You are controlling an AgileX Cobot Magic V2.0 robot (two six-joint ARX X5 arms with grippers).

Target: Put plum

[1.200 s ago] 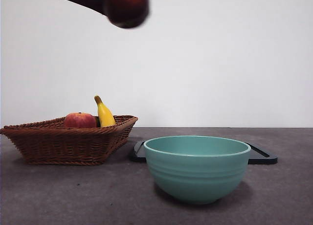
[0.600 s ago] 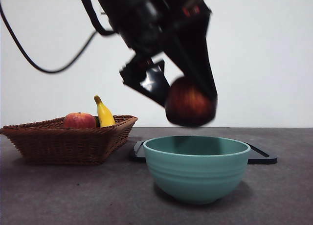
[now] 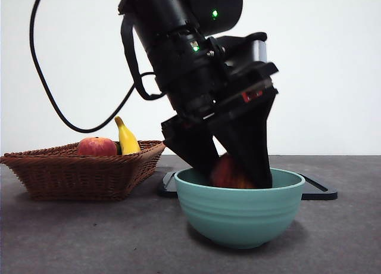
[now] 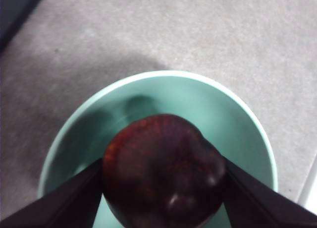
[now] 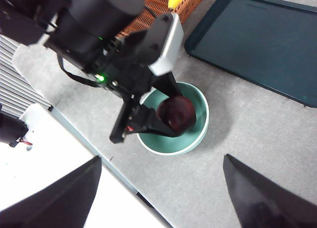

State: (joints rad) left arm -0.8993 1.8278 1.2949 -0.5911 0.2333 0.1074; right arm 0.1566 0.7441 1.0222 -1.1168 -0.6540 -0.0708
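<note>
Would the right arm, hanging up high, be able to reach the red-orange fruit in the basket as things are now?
Probably yes. The right gripper is open, holds nothing, and hangs high. The red-orange fruit lies uncovered in the basket beside the banana, while the left gripper is at the bowl.

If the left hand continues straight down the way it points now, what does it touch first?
Most likely the inside bottom of the green bowl. The left hand holds the plum between its jaws, already below the rim. How far the plum is above the bottom cannot be judged.
</note>
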